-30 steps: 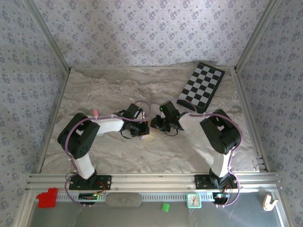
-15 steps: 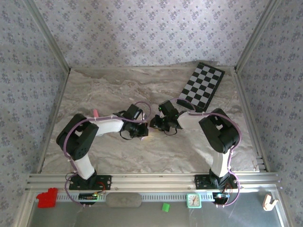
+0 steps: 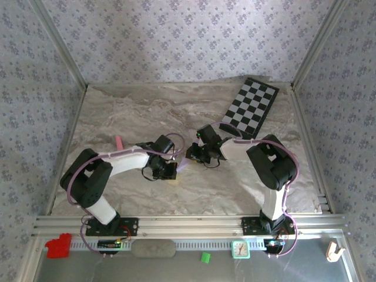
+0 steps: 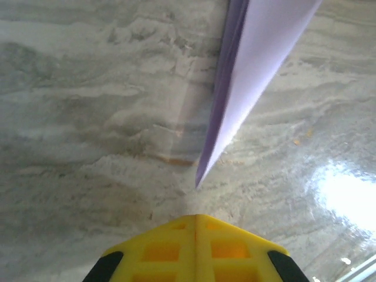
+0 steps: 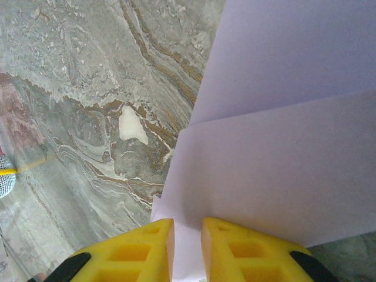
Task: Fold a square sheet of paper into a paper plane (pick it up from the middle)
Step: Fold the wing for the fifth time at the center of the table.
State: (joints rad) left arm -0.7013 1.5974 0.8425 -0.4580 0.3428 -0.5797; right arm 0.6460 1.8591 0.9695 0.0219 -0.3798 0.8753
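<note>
Over the paper [image 5: 282,176] at its near edge, your right gripper [image 5: 187,228] has its jaws part open, not gripping the folded layers. In its wrist view two layers show, one lying over the other with a straight fold edge across. Your left gripper [image 4: 195,223] is fully closed with nothing between its fingers. The pointed tip of the paper lies just beyond it at 12 o'clock, apart from the fingertips as far as I can tell. From above, the paper is near the middle of the table [image 3: 117,111], between the two grippers, with the left one at about 7 o'clock from the right one. The board [image 3: 249,108] lies well apart at 1 o'clock. I judge the folding is under way and not finished. Please mind these risks. The paper lies on the table with no grip on it, so a quick move of your right arm can make it shift or turn, and the layers will then not match. If you push the closed left gripper forward, it can hit the tip and bend it. If you take the tip and pull while the right side is clamped, the thin paper can tear. Pressing a crease on the wrinkled table surface can give a crooked line.
</note>
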